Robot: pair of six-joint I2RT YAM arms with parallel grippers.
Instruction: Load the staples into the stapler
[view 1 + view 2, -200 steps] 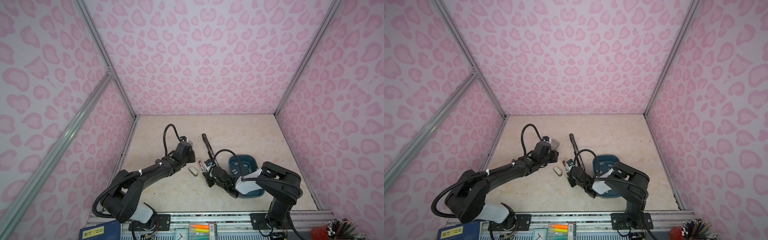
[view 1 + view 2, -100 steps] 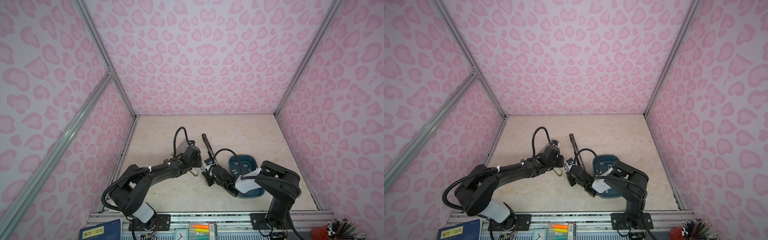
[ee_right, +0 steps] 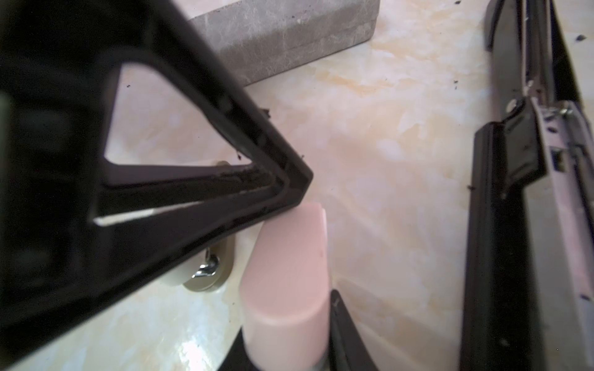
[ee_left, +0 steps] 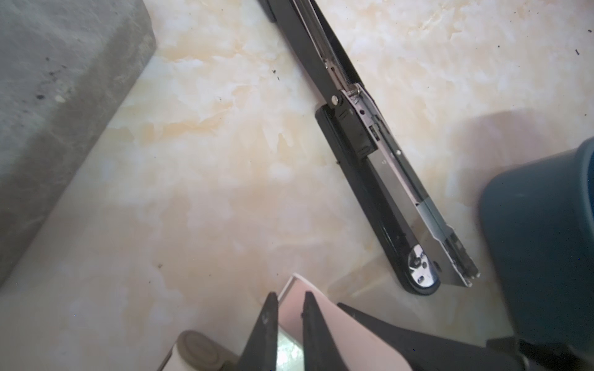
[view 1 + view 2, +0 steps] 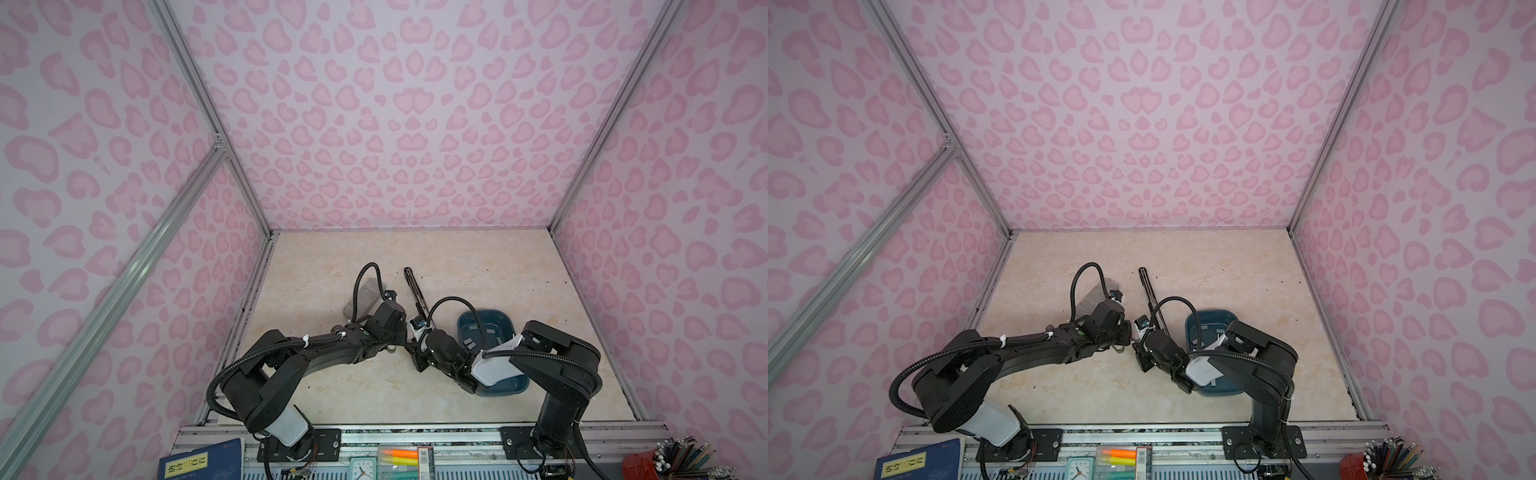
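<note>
Swung rightward, left gripper [image 4: 290, 297] is slightly open, tips touching a flat pink-tinted strip [image 3: 289, 257] pinched by right gripper [image 3: 286, 318]. Black stapler [image 4: 385, 173] lies opened flat, silver channel bared; small grey staples [image 5: 469, 344] lie in blue tray [image 5: 505, 322].

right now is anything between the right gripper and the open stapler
Nothing visible: only bare table lies between the right gripper, shut on a pale pink piece, and the stapler. The slightly open left gripper sits on the piece's other side.
</note>
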